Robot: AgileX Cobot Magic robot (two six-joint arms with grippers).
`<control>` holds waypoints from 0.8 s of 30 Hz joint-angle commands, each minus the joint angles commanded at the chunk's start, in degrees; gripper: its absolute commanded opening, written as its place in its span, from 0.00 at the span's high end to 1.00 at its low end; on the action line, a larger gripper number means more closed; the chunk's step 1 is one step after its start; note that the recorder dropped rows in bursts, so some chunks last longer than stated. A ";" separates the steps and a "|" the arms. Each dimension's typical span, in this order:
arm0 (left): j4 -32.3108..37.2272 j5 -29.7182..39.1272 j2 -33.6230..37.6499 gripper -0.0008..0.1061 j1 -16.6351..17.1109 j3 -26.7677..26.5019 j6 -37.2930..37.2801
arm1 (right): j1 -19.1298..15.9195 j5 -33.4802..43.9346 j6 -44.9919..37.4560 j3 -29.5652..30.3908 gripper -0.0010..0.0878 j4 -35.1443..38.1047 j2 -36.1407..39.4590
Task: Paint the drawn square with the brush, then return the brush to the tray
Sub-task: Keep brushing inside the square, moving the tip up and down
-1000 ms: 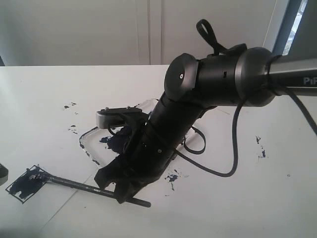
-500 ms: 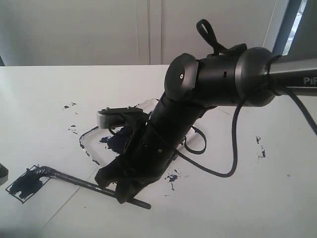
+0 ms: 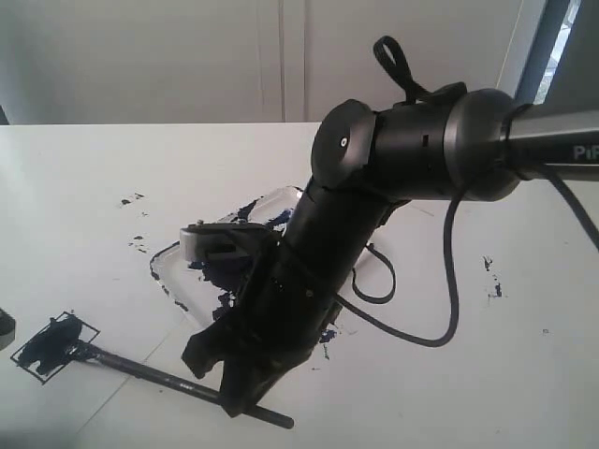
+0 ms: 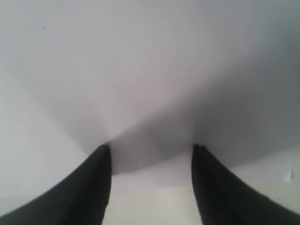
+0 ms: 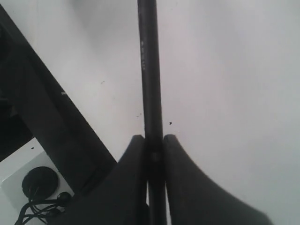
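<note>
The brush point(image 3: 140, 369) is a long thin black stick lying low across the white paper. Its dark tip rests at the near edge of the drawn square point(image 3: 49, 344), whose inside is smeared blue-black. My right gripper point(image 3: 227, 383) is shut on the brush's rear part, and the handle end sticks out behind the jaws. The right wrist view shows the brush point(image 5: 149, 70) running straight out from between the closed fingers of my right gripper point(image 5: 153, 138). The clear tray point(image 3: 169, 254), blotched with dark blue paint, lies behind the arm and is partly hidden. My left gripper point(image 4: 150, 147) is open over bare white surface.
Dark paint splatters point(image 3: 131, 199) dot the white table left of the tray, others point(image 3: 491, 276) lie at the right, and some point(image 3: 326, 333) lie under the arm. A black cable point(image 3: 440, 309) loops from the right arm. A dark object point(image 3: 5, 327) shows at the left edge.
My right gripper has moved toward the table's front edge with the brush, dragging the tip from the square's far part to its near edge. More of the tray now shows behind the arm.
</note>
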 joint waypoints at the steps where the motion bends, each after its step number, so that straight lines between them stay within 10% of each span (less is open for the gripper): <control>1: 0.00 0.00 0.00 0.47 0.00 0.00 0.00 | 0.00 -0.65 0.12 0.00 0.99 0.00 0.00; 24: 0.00 -0.10 0.00 0.47 0.00 0.00 0.00 | 0.00 -8.18 6.79 0.00 0.99 -7.67 0.00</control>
